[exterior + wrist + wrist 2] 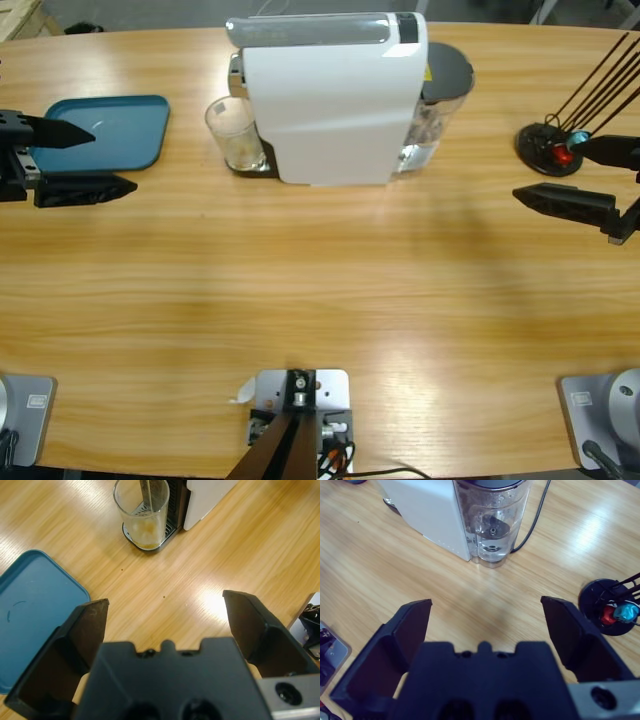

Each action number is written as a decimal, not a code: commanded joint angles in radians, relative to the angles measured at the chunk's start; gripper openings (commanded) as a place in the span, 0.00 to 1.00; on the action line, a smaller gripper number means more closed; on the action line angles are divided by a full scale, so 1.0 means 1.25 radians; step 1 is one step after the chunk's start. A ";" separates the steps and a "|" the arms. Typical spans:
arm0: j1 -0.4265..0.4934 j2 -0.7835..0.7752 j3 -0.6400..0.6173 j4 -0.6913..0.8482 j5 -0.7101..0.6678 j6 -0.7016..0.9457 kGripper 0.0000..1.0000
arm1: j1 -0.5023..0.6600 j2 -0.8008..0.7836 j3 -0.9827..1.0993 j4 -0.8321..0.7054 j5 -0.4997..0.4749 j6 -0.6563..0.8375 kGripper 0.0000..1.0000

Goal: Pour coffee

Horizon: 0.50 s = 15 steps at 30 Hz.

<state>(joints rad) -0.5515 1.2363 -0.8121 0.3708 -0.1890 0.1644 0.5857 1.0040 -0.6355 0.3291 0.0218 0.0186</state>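
A clear glass [232,133] stands on the drip tray under the spout of the white coffee machine [330,100]. A shallow amber layer of coffee [146,531] lies at the bottom of the glass [142,510]. My left gripper [115,160] is moving at the table's left edge, open and holding nothing, well short of the glass. In its wrist view, the left gripper [165,602] points toward the glass. My right gripper [547,172] is at the right edge, open and holding nothing, and the right gripper [486,602] faces the machine's water tank [492,525].
A teal tray [110,130] lies at the back left, partly under the left gripper. A black capsule stand [548,150] with thin rods sits at the back right, holding a red capsule [609,615] and a blue capsule [626,611]. A black cable runs behind the tank.
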 commanded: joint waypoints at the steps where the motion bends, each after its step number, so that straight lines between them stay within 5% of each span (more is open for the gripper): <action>1: 0.023 -0.030 -0.046 0.001 0.013 -0.004 1.00 | 0.008 0.010 0.030 -0.009 0.006 0.010 1.00; 15: 0.049 -0.033 -0.078 0.018 0.010 -0.011 1.00 | 0.009 0.018 0.035 -0.018 0.006 0.010 0.99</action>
<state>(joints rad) -0.4990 1.2162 -0.9203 0.3709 -0.1878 0.1630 0.5857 1.0042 -0.6347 0.3250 0.0218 0.0186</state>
